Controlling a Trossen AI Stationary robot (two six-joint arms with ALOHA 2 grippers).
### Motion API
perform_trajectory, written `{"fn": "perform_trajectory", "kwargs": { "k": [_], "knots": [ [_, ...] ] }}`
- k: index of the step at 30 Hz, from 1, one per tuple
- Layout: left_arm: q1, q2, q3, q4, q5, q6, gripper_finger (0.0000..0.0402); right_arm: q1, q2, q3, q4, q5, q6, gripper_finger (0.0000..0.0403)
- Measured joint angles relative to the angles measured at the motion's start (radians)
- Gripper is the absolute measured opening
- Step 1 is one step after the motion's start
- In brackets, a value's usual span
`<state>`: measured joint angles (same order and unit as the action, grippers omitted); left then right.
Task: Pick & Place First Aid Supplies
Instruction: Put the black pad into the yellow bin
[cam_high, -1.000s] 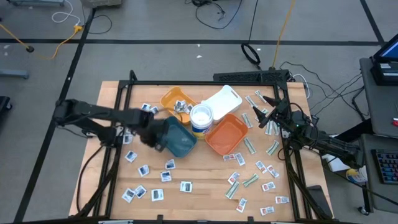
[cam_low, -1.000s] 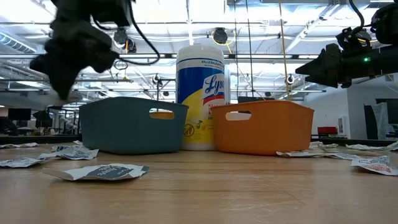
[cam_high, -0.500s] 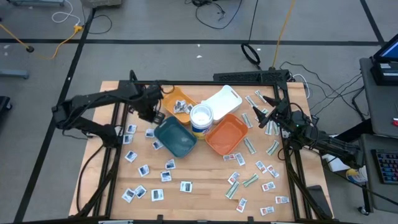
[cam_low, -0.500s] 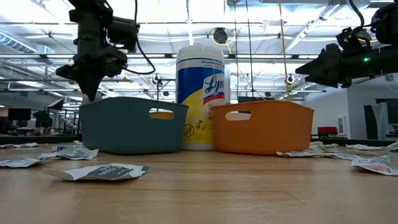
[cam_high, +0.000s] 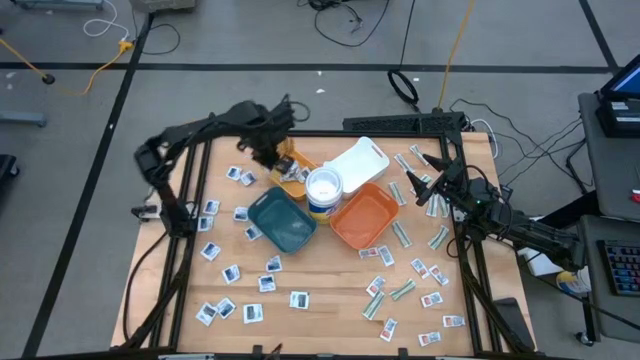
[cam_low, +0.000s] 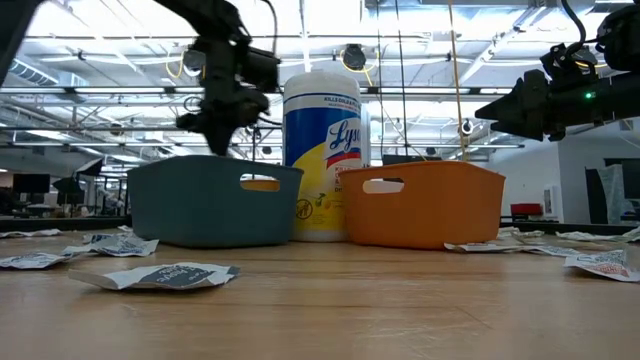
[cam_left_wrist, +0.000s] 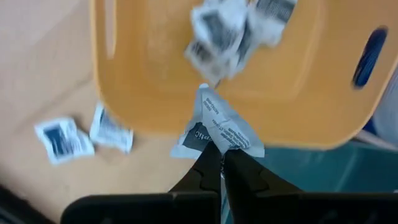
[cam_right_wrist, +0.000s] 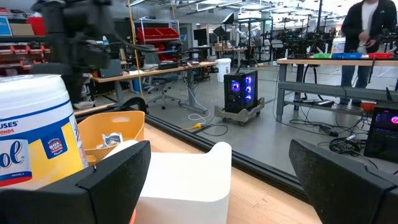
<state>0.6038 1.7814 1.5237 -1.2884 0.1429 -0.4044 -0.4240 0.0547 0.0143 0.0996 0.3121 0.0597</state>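
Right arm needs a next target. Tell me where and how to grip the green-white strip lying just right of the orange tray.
Judging from the high view, the strip lies flat, alone on bare wood, long axis running roughly from back-left to front-right. Bring the open right gripper straight down and pinch across the narrow width at mid-length; the thin flat shape offers no other hold.

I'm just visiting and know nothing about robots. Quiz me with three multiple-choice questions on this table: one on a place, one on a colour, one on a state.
1. Where is the left gripper?
A. above the yellow tray
B. above the orange tray
C. resting on bare wood

2. What colour is the tray nearest the left arm's side?
A. white
B. teal
C. red

3. What is the left gripper doing?
A. open, empty
B. pinching a white packet
C. gripping the wipes tub

Answers: 1 A, the high view shows it there. 2 B, the teal tray. 3 B, the wrist view shows its fingers shut on it.
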Motion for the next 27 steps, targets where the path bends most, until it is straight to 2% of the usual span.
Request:
{"fn": "perform_trajectory", "kwargs": {
  "k": [4,6,22,24,27],
  "knots": [
    [0.007,0.115,0.158,-0.052,-0.013,0.035,0.0004,0.0,0.0,0.0,0.0,0.0,0.0,0.0377],
    [0.011,0.144,0.19,-0.053,-0.013,0.037,0.0003,0.0,0.0,0.0,0.0,0.0,0.0,0.0377],
    [-0.01,0.296,0.181,0.01,-0.066,0.034,0.0005,0.0,0.0,0.0,0.0,0.0,0.0,0.0377],
    [-0.01,0.296,0.181,0.01,-0.067,0.026,0.0013,0.0,0.0,0.0,0.0,0.0,0.0,0.0377],
    [-0.01,0.296,0.181,0.014,-0.075,0.017,0.0045,0.0,0.0,0.0,0.0,0.0,0.0,0.0377]
  ]
}}
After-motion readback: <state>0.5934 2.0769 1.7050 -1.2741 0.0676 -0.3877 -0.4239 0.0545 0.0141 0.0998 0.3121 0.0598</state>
